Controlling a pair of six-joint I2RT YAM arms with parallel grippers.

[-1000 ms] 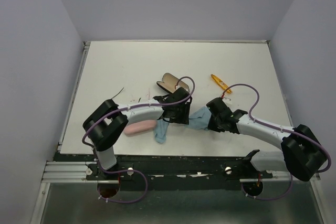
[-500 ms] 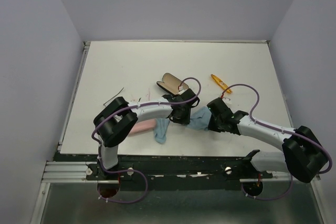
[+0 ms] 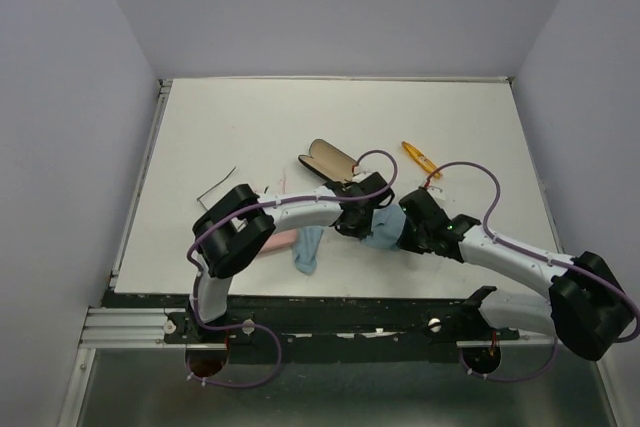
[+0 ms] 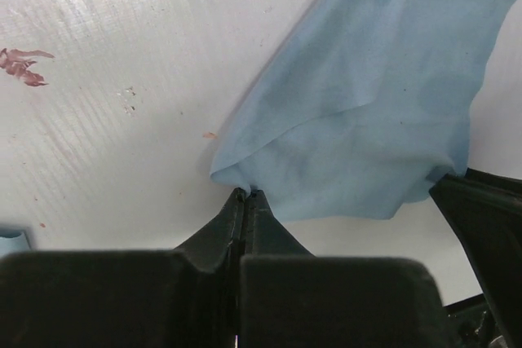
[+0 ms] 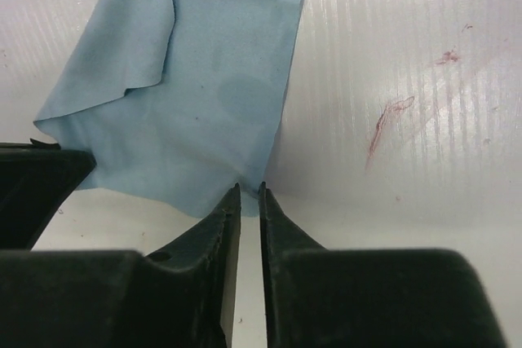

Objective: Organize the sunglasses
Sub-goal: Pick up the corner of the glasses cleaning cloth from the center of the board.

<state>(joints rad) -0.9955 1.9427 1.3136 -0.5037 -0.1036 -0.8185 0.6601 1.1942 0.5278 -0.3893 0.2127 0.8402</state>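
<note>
The orange-yellow sunglasses (image 3: 420, 158) lie folded on the white table, beyond both grippers and untouched. A light-blue cloth (image 3: 385, 231) lies spread between the two grippers. My left gripper (image 3: 370, 217) is shut on that cloth's corner (image 4: 246, 194), pinching a small fold. In the left wrist view the cloth (image 4: 383, 112) fans out ahead. My right gripper (image 3: 404, 234) stands at the opposite corner with its jaws a narrow gap apart (image 5: 249, 191). The cloth (image 5: 204, 79) reaches just to its fingertips.
An open case (image 3: 325, 156) with a tan lining lies behind the left arm. A pink case (image 3: 284, 241) is partly hidden under that arm, beside a second light-blue cloth (image 3: 307, 248). Red smears (image 5: 383, 124) mark the table.
The left arm swung right to the cloth between the grippers and its jaws closed on a corner. The right gripper's jaws parted slightly at the other corner.
</note>
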